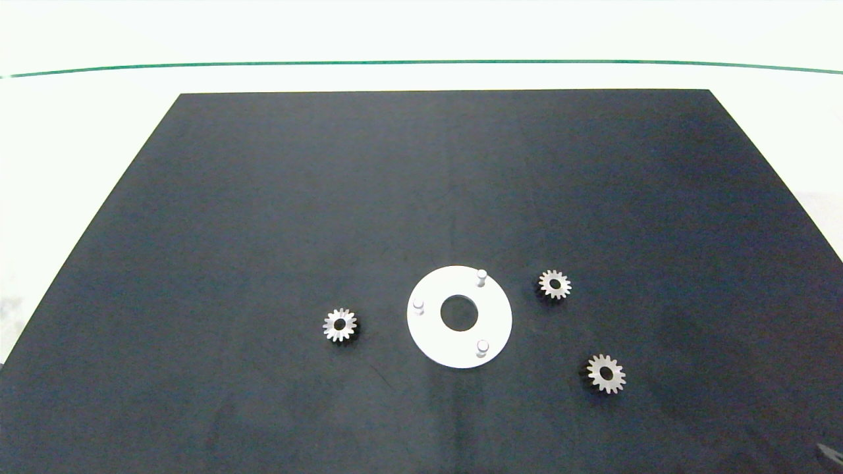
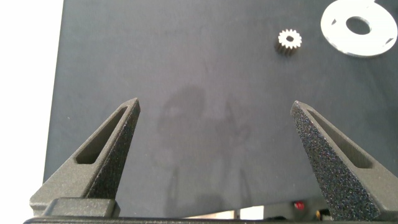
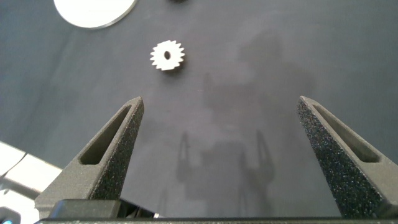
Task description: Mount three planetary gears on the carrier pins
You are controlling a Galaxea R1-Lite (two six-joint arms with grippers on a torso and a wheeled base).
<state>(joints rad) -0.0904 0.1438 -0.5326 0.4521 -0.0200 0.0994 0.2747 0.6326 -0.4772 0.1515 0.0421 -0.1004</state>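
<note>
A flat white disc (image 1: 435, 336) with a large centre hole lies on the black mat, slightly right of centre and towards the front. Three carrier pins stand on it: one at the back (image 1: 482, 275), one at the left (image 1: 418, 306), one at the front (image 1: 482, 346). All three are bare. Three planetary gears lie flat on the mat: one left of the disc (image 1: 340, 324), one to its right (image 1: 554, 284), one to the front right (image 1: 606, 373). My left gripper (image 2: 216, 104) hovers open over bare mat, well short of the left gear (image 2: 289, 41) and the disc (image 2: 336, 36). My right gripper (image 3: 219, 99) is open too, with the front-right gear (image 3: 167, 56) ahead of it.
The black mat (image 1: 263, 197) covers most of a white table (image 1: 79, 131), and a thin green line (image 1: 421, 62) runs along the far side. Only the tip of my right gripper reaches into the head view, at the front right corner. White tabletop shows beside the mat in both wrist views.
</note>
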